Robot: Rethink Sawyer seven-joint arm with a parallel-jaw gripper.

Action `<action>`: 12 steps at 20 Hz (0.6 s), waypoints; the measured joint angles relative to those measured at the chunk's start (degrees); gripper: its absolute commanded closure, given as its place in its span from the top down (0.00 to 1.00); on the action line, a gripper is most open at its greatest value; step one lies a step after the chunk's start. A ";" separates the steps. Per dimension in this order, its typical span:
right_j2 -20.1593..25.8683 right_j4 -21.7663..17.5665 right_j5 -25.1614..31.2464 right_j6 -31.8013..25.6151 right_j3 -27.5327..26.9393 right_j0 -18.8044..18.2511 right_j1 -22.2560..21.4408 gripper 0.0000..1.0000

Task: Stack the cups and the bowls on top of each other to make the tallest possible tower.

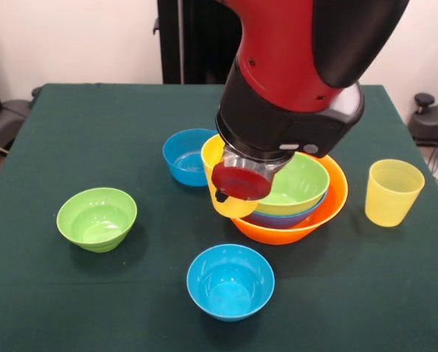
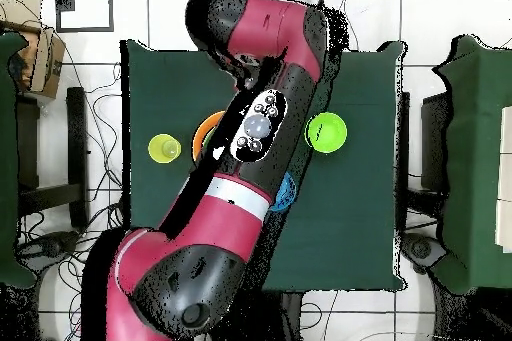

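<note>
Beside the tower [image 1: 307, 220], gripper [image 1: 237, 192] meets yellow cup [image 1: 213, 152].

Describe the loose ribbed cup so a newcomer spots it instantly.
Start in the front view at the big orange bowl holding the nested stack under the arm. Look to the picture's right of it: the pale yellow tumbler stands upright, alone on the green cloth. Away from the gripper, it is the only tall, narrow, translucent piece; every other loose item is a bowl.

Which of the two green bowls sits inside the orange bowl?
The larger green bowl, nested in the orange bowl under the arm. The smaller green bowl stands alone on the table.
</note>
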 measured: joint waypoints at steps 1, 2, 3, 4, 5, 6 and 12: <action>-0.01 0.00 0.00 0.08 0.00 0.00 0.12 0.00; -0.01 0.00 -0.01 0.08 0.00 0.00 0.17 0.00; -0.01 0.00 -0.01 0.08 0.00 0.00 0.22 0.00; -0.03 0.01 0.00 0.08 0.00 0.00 0.25 0.00; -0.04 0.01 -0.01 0.08 0.00 0.00 0.21 0.00; -0.05 0.01 -0.01 0.08 0.00 0.00 0.17 0.00; -0.07 0.04 0.00 0.08 0.07 0.08 -0.97 0.00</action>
